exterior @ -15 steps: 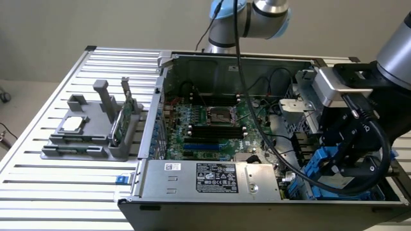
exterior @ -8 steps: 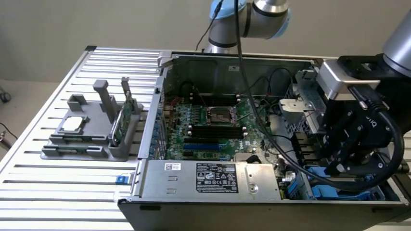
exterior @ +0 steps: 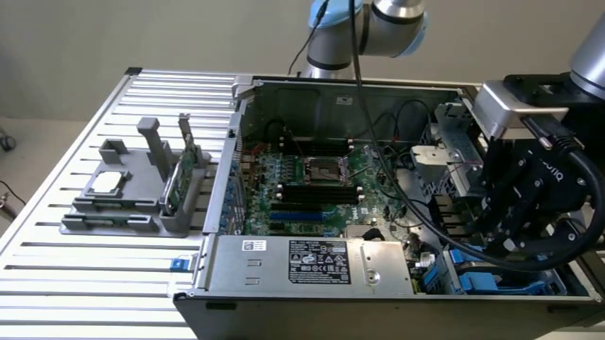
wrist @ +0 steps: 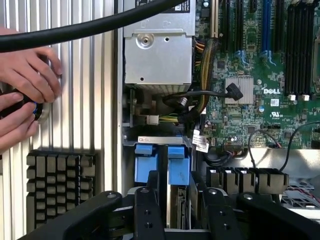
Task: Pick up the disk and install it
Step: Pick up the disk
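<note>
Matt black gripper point(wrist: 175, 192); blue plastic frame on disk point(wrist: 178, 169); ribbed metal table point(wrist: 95, 75)

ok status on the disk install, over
gripper low in the case. disk edge-on at it, blue carrier showing, grip unclear. person's hands on the table beside.

slotted metal table point(exterior: 57, 269) | open computer case point(exterior: 378, 315) | grey parts stand point(exterior: 104, 225) | black keyboard

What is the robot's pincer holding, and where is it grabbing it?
The pincer seems to hold the disk by its two flat faces, with the disk's blue end down inside the computer case.
</note>
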Action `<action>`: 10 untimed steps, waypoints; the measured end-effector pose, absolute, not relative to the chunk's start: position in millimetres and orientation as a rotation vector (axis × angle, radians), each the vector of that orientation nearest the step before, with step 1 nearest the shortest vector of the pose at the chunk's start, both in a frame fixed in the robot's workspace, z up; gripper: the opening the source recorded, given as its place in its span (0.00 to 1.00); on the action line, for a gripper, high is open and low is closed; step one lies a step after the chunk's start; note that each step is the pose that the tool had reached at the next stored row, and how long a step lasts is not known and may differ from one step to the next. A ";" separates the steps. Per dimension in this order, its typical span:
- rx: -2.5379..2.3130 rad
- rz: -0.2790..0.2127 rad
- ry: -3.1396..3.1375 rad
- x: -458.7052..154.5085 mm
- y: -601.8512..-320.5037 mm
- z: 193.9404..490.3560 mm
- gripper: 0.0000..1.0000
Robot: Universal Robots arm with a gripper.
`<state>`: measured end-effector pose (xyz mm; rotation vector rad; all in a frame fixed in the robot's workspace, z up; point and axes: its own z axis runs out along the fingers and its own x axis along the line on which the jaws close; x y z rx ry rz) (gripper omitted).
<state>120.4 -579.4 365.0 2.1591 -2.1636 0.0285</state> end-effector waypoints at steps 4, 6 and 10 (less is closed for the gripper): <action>2.159 0.034 -2.160 125.2 -576.1 365.1 0.36; 2.158 0.039 -2.156 127.2 -575.2 364.9 0.24; 2.157 0.052 -2.149 129.9 -573.7 361.5 0.12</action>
